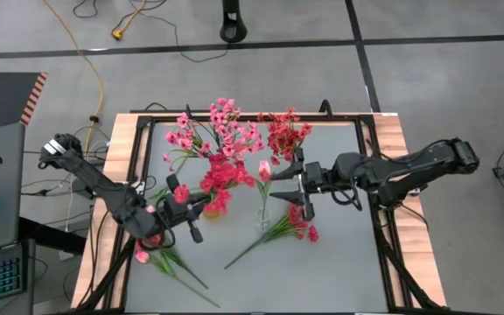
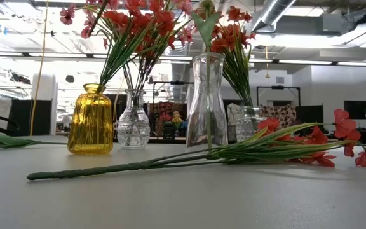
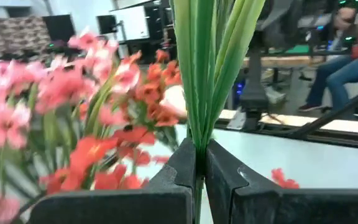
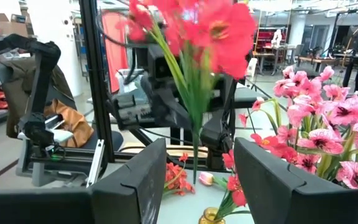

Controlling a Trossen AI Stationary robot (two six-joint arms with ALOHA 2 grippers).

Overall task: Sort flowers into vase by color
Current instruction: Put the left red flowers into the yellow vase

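My left gripper (image 1: pixel 186 210) is shut on a red flower sprig (image 4: pixel 213 28), held upright near the yellow vase (image 1: pixel 215 210), which holds red flowers (image 1: pixel 221 175). My right gripper (image 1: pixel 294 187) stands open and empty beside the tall clear vase (image 2: pixel 207 102), facing the held sprig. A pink tulip bud (image 1: pixel 263 171) stands in that vase. Pink flowers (image 1: pixel 221 131) and red flowers (image 1: pixel 283 131) stand in two vases farther back. Another red sprig (image 2: pixel 170 164) lies flat on the table, and more flowers (image 1: pixel 160 258) lie near the left front. My left gripper pinches the sprig's green stem and leaf bundle (image 3: pixel 197 130) between its two fingers (image 3: pixel 182 168). The fingers come level and lie across the stem. The sprig stands upright, blossoms above, lifted clear, with its lower stem end (image 4: pixel 194 177) hanging below the fingers.
The black frame (image 1: pixel 234 114) runs round the grey table top. Free table surface (image 1: pixel 339 262) lies toward the near right. A person (image 3: pixel 353 56) sits in the room beyond the table.
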